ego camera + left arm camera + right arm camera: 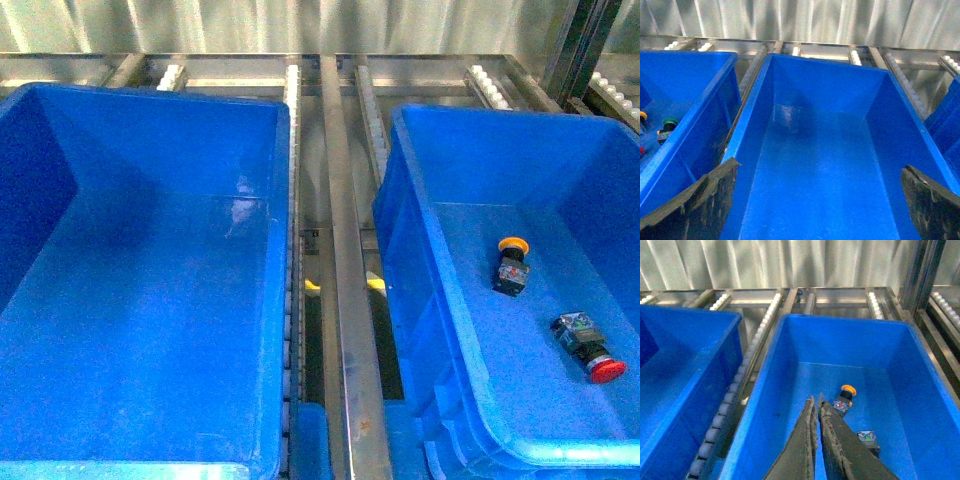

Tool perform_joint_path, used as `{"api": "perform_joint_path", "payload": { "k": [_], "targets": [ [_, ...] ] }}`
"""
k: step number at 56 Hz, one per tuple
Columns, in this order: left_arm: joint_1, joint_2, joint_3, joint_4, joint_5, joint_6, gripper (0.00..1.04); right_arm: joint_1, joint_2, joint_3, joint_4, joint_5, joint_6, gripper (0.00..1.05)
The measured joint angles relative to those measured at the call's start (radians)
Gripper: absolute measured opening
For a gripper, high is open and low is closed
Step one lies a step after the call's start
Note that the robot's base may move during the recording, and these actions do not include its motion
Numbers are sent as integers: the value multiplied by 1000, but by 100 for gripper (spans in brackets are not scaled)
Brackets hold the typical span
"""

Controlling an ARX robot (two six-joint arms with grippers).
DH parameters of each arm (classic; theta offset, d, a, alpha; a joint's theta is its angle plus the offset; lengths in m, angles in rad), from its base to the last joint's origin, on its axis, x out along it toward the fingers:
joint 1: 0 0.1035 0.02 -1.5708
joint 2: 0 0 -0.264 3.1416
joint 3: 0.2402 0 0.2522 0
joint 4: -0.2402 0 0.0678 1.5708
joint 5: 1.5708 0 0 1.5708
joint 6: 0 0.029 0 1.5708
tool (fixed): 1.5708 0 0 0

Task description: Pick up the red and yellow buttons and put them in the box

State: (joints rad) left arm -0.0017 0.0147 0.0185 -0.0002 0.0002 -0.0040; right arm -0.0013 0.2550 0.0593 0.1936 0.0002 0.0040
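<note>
At the far left, seen only from the left wrist view, a third blue bin [685, 125] holds a few more switches, one green-capped [670, 122] and slivers of a yellow and a red cap at the picture's edge. The left gripper [817, 200] hangs over the big empty blue box [140, 330], its two dark fingers [700, 205] spread wide apart and holding nothing. A metal roller rail [345, 300] runs between that box and the one to its right.

In the right-hand box [440, 300] lie two buttons, apart from each other: the yellow button [512, 265] further off, the red button [590, 350] nearer and on its side with the cap pointing toward the near right. The right gripper [817, 440] hovers over this box, high up and well back from the yellow button, its fingers pressed together with nothing between them.

These switches look light and rigid, hard plastic, not fragile. I'd judge the rounded cap slippery and liable to roll out of a pinch; the squarer black-and-grey body gives flat faces to clamp across.

The front view shows neither arm but gives both buttons whole. The right wrist view shows the yellow button clearly, while the red one's cap is hidden behind the gripper, only its body [869, 436] showing.
</note>
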Motion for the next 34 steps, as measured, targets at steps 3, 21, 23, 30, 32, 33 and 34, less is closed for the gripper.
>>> {"api": "perform_joint_path", "payload": {
  "k": [3,21,23,30,32,33,34],
  "targets": [
    [0,0,0,0,0,0,97,0,-15,-7,-9,0,0,3],
    [0,0,0,0,-1,0,97,1,-229,-34,-185,1,-1,3],
    [0,0,0,0,1,0,97,1,-245,-34,-188,-2,-1,3],
    [0,0,0,0,0,0,97,1,-249,-34,-191,0,-1,3],
    [0,0,0,0,0,0,97,1,-250,-34,-191,0,-1,3],
    [0,0,0,0,0,0,97,1,-251,-34,-191,0,-1,3],
    [0,0,0,0,0,0,97,1,-251,-34,-191,0,-1,3]
  ]
}}
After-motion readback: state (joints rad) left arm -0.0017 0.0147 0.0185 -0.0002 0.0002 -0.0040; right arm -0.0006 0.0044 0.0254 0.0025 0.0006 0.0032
